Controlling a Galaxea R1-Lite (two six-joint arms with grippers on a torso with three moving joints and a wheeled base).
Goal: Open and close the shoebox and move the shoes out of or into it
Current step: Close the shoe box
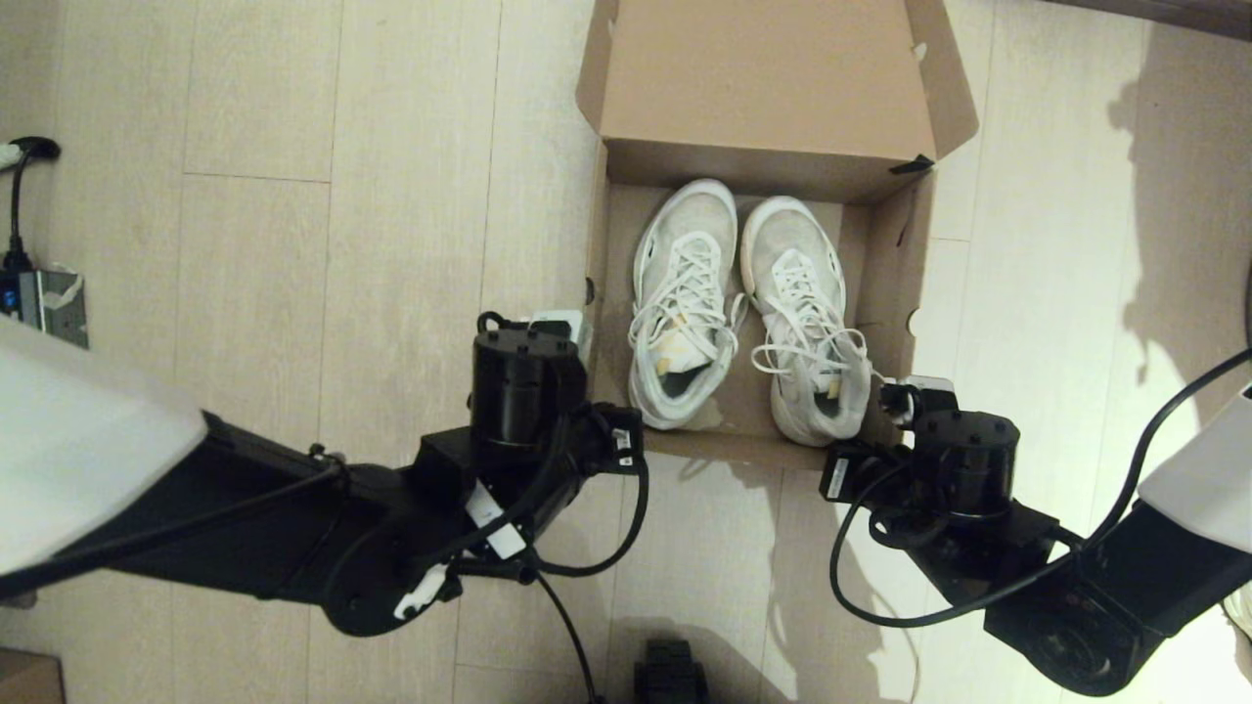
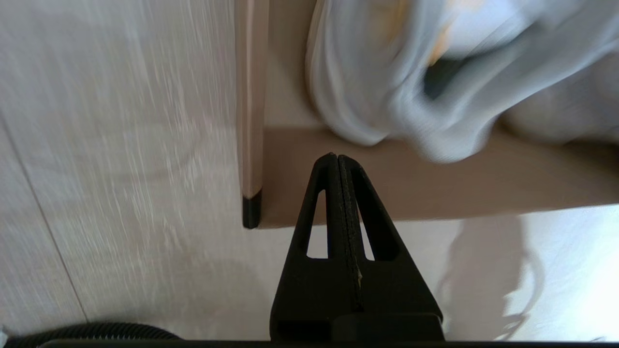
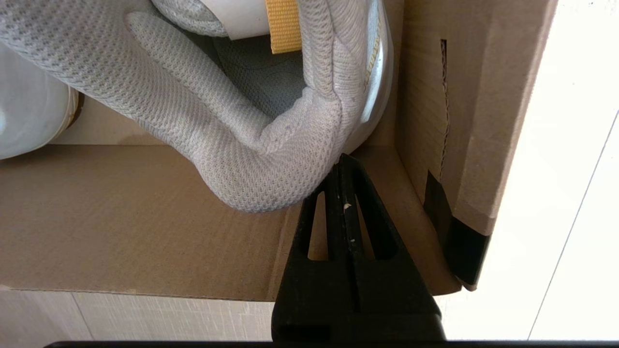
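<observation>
Cardboard shoebox [image 1: 895, 264] lid open, shoes [image 1: 685, 303] inside, heels just ahead of both tools. Left tool [image 2: 337, 162] and right tool [image 3: 342, 162] shut, empty. Risk: closed tips shove heels instead of gripping.

It looks like a room in a home: pale wood-plank floor [image 1: 293, 244], a power strip [image 1: 44, 303] with a plugged-in black cable [image 1: 18, 196] along the edge.

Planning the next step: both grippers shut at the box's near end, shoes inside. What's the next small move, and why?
Probably open the right gripper to take the heel of the right shoe: its shut tips sit at that heel inside the open shoebox, holding nothing. The left gripper is shut near the other corner.
</observation>
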